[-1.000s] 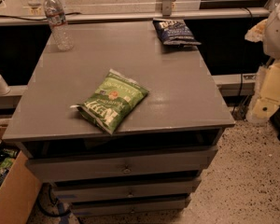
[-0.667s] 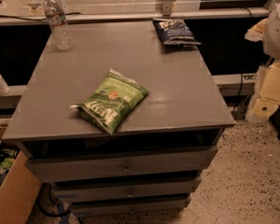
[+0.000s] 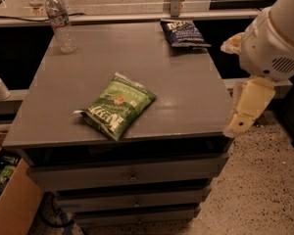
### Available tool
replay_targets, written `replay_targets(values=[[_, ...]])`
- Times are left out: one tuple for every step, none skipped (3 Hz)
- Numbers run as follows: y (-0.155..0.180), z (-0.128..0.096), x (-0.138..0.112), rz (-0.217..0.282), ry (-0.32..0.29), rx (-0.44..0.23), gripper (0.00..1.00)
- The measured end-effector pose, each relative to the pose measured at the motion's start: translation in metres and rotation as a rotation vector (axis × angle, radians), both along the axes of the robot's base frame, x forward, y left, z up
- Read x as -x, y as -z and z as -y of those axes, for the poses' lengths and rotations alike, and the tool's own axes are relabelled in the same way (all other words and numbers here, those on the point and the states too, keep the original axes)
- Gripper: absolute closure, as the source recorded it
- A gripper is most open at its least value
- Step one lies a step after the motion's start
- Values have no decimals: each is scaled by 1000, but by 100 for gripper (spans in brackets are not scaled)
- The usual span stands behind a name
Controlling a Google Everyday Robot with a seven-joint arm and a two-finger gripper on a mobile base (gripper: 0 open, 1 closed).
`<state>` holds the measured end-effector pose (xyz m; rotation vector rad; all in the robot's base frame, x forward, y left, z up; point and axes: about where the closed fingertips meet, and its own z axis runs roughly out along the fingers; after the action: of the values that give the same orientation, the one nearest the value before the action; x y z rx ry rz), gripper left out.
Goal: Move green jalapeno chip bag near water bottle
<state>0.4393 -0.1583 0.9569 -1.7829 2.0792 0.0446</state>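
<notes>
Camera view: the green jalapeno chip bag is seen lying flat near the front edge of the table, well apart from the water bottle, which stands upright at the far left corner. The gripper is held just off the table's right edge; it is open.

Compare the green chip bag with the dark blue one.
Colour: the green jalapeno chip bag is bright green, the dark blue chip bag navy. Place: the green one lies near the front edge of the table, the blue at its far right. Both lie flat. The gripper hangs beside the table's right edge.
</notes>
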Motion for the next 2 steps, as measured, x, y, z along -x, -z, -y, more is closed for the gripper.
replay_targets(values=[[13, -44, -6, 9, -92, -69, 0], [13, -45, -6, 10, -92, -69, 0]])
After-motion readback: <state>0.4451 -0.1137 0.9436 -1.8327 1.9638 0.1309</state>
